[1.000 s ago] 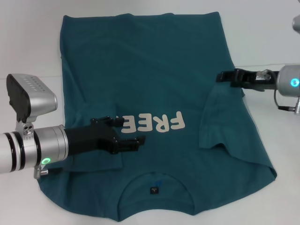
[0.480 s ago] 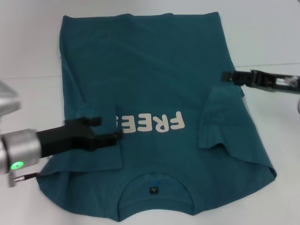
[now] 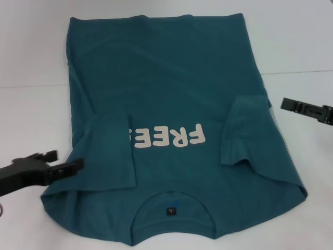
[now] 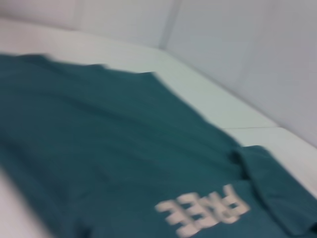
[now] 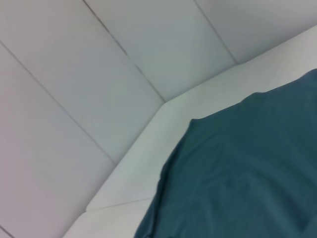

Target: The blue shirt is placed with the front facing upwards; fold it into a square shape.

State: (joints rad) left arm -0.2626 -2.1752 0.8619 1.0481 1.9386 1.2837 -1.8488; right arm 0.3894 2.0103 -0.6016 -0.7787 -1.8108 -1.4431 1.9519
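The blue shirt (image 3: 171, 88) lies flat on the white table, front up, with the cream lettering (image 3: 169, 136) showing and the collar (image 3: 171, 211) nearest me. Both sleeves are folded inward onto the body: the left sleeve (image 3: 106, 151) and the right sleeve (image 3: 247, 130). My left gripper (image 3: 69, 159) is raised at the shirt's left edge, open and holding nothing, one fingertip over the cloth. My right gripper (image 3: 299, 107) hovers off the shirt's right side, clear of the fabric. The left wrist view shows the shirt (image 4: 99, 148) and its lettering (image 4: 203, 210). The right wrist view shows a corner of the shirt (image 5: 247, 173).
Bare white table (image 3: 31, 114) runs along both sides of the shirt. White wall panels (image 5: 99, 99) close off the back of the table, and the shirt's hem lies near that back edge.
Both arms have drawn back outward from the shirt. The left gripper slid left off the folded sleeve, and the right gripper moved toward the right edge. Both sleeves stay folded in.
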